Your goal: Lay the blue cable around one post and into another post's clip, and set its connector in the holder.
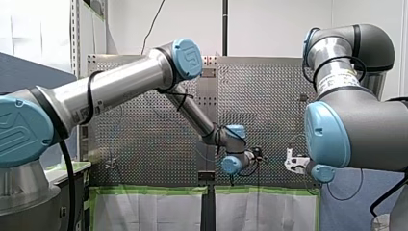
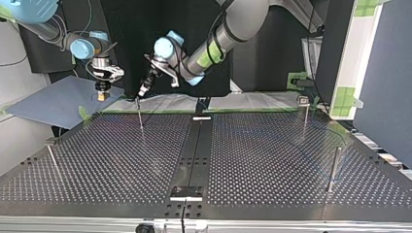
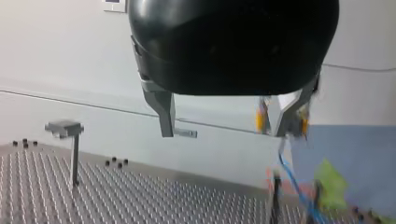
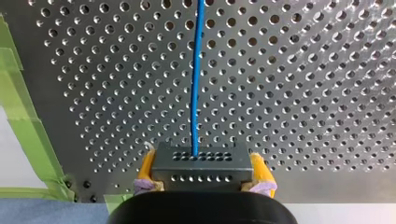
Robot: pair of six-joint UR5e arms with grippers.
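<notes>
My right gripper [image 4: 201, 173] is shut with its yellow pads [image 4: 261, 171] on a grey connector block [image 4: 201, 158]. The blue cable [image 4: 196, 70] runs straight out of the block, ahead over the perforated table [image 4: 303, 93]. In the top view the right gripper [image 2: 102, 95] hangs beyond the table's far left corner. My left gripper [image 3: 224, 123] is open, with nothing between its metal fingers [image 3: 163, 112]. Beside one finger a stretch of blue cable [image 3: 290, 175] hangs down. In the top view the left gripper [image 2: 144, 90] is just above a thin post [image 2: 140, 116].
More posts stand on the table [image 2: 272, 160]: one at the near left [image 2: 53, 162], one with a clip top at the far right [image 2: 305, 114], one at the near right [image 2: 334, 167]. A clip-topped post [image 3: 72, 140] stands ahead of my left gripper. A dark plate [image 2: 186, 192] lies at the front middle.
</notes>
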